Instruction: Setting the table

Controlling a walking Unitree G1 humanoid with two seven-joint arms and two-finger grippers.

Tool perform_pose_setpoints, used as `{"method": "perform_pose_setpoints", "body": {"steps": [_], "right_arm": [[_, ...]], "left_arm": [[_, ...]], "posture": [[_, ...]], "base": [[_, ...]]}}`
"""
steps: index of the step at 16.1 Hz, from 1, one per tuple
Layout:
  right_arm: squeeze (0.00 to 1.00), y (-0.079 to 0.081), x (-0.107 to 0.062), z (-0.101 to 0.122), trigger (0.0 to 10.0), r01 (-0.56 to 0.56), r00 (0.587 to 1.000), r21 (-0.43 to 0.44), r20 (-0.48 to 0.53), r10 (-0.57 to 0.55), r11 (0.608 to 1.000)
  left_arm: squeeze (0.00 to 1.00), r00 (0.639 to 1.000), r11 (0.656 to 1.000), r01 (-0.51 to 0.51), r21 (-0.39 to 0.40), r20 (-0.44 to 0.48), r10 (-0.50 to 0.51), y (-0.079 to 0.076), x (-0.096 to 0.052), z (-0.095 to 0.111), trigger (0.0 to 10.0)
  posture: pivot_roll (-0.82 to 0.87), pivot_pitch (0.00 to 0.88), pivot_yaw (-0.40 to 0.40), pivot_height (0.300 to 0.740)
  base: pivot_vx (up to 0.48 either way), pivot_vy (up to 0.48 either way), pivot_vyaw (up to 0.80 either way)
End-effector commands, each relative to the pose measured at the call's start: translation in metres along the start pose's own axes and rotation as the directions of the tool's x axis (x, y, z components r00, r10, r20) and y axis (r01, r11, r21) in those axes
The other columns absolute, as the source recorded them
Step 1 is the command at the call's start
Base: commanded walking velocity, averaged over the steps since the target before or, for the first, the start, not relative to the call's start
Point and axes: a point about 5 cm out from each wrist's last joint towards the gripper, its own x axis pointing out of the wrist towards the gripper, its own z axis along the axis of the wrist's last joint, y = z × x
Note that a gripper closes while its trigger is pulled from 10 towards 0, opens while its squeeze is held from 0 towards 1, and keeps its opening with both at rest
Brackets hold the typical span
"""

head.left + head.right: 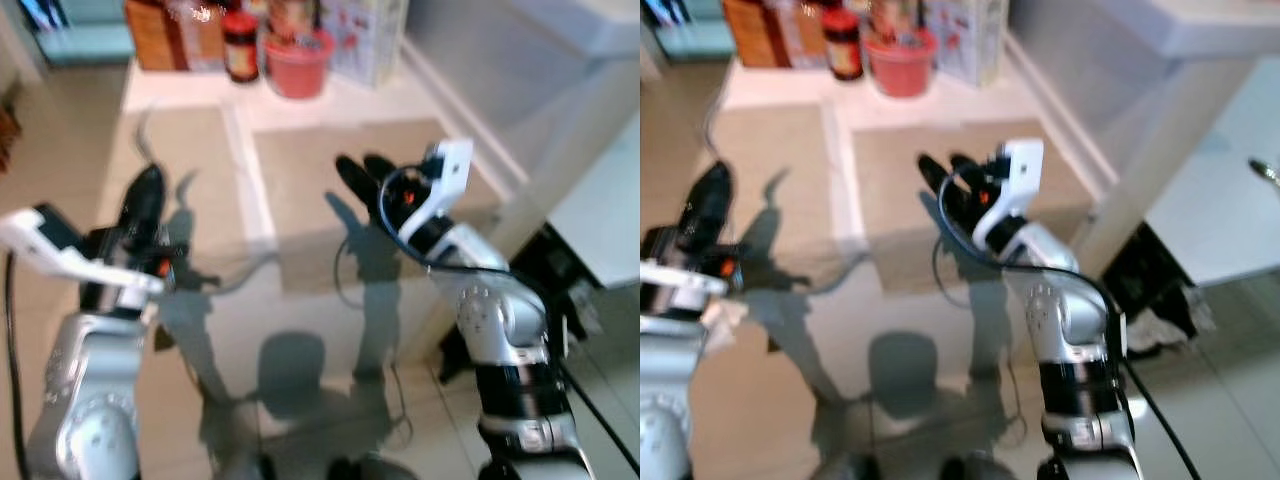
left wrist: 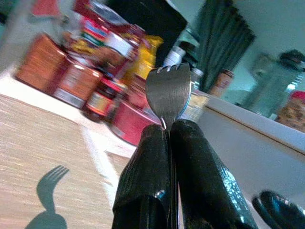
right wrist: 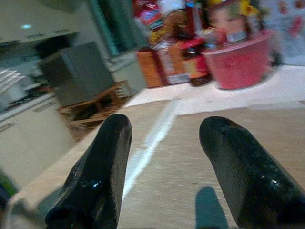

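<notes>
My left gripper (image 1: 145,190) is shut on a silver fork (image 2: 167,90), whose tines stick out past the black fingertips (image 2: 152,143). It hovers over the left beige placemat (image 1: 195,140), and the fork casts a shadow (image 2: 50,179) on the mat. My right gripper (image 1: 362,170) is open and holds nothing, its two fingers (image 3: 102,157) spread above the right beige placemat (image 1: 310,160). A white strip of table (image 1: 245,170) runs between the two mats.
At the table's far end stand a red bowl (image 1: 298,65), a dark jar with a red lid (image 1: 240,45), an orange box (image 1: 160,35) and other packets. A white counter (image 1: 1230,200) lies to the right, with tiled floor below.
</notes>
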Motion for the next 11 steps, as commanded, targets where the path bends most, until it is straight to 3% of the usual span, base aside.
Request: {"method": "perform_pose_setpoints", "body": {"steps": [1,6,11], "right_arm": [[0.0,0.008,0.001,0.0,10.0,-0.055,0.998,0.01,-0.001,0.055,0.998],[0.0,0.009,-0.007,-0.004,10.0,-0.109,0.994,0.014,-0.023,0.11,0.994],[0.0,0.001,-0.013,-0.007,10.0,-0.063,0.997,-0.036,-0.05,0.061,0.997]], "left_arm": [[0.0,1.0,1.0,0.005,0.003,0.006,-0.005,-0.001,-0.002,0.001,10.0],[0.0,1.0,1.0,-0.003,-0.018,-0.008,0.003,-0.004,0.0,-0.007,10.0],[0.0,0.999,1.0,-0.026,-0.007,-0.046,0.026,0.001,-0.005,-0.017,10.0]], "posture": [[-0.03,0.084,-0.026,0.74],[-0.04,0.085,-0.026,0.74],[-0.05,0.088,-0.024,0.74]], "base": [[0.0,-0.469,0.0],[0.0,-0.469,0.0],[0.0,-0.469,0.0]]}}
